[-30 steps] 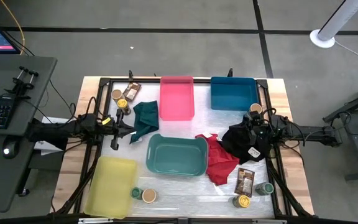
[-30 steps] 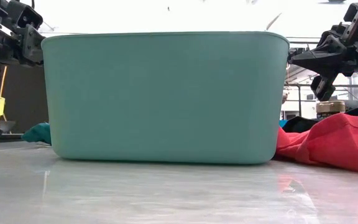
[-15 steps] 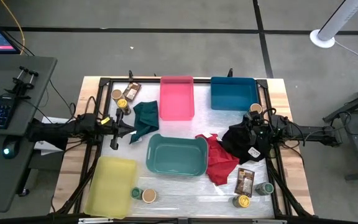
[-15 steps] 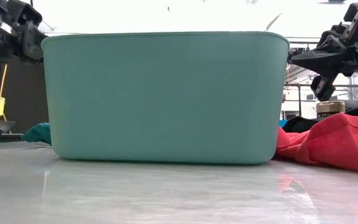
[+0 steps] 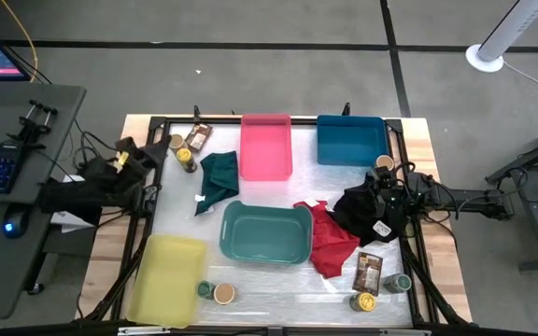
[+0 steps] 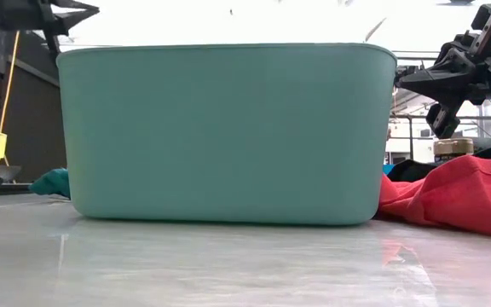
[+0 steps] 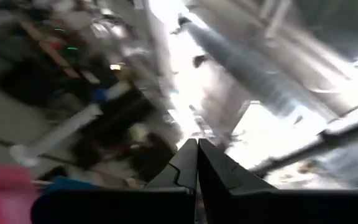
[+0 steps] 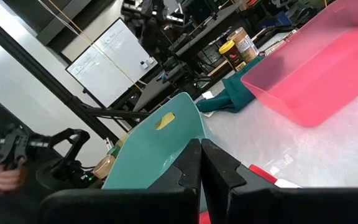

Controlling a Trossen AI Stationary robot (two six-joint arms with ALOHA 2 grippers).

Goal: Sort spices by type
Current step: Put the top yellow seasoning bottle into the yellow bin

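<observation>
Spice jars and brown packets lie in groups. Two jars (image 5: 176,142) (image 5: 187,161) and a packet (image 5: 197,138) are at the far left, and one jar (image 5: 384,164) stands by the blue bin. A green-lidded jar (image 5: 205,290) and a tan-lidded jar (image 5: 223,293) are near the yellow bin. A packet (image 5: 369,271) and two jars (image 5: 400,282) (image 5: 365,301) sit at the near right. My left gripper (image 7: 197,144) is shut and raised at the table's far left, pointing up into the room. My right gripper (image 8: 201,144) is shut and hovers above the black cloth (image 5: 367,213).
The teal bin (image 5: 265,231) stands mid-table, with the pink bin (image 5: 266,145) and the blue bin (image 5: 351,138) at the far edge and the yellow bin (image 5: 166,278) at the near left. A dark green cloth (image 5: 218,177) and a red cloth (image 5: 330,238) lie beside the teal bin.
My left arm has drawn back from beside the dark green cloth toward the table's left and far edge. It has risen and tipped upward, moving fast. My right arm has kept still, and no spice has moved.
</observation>
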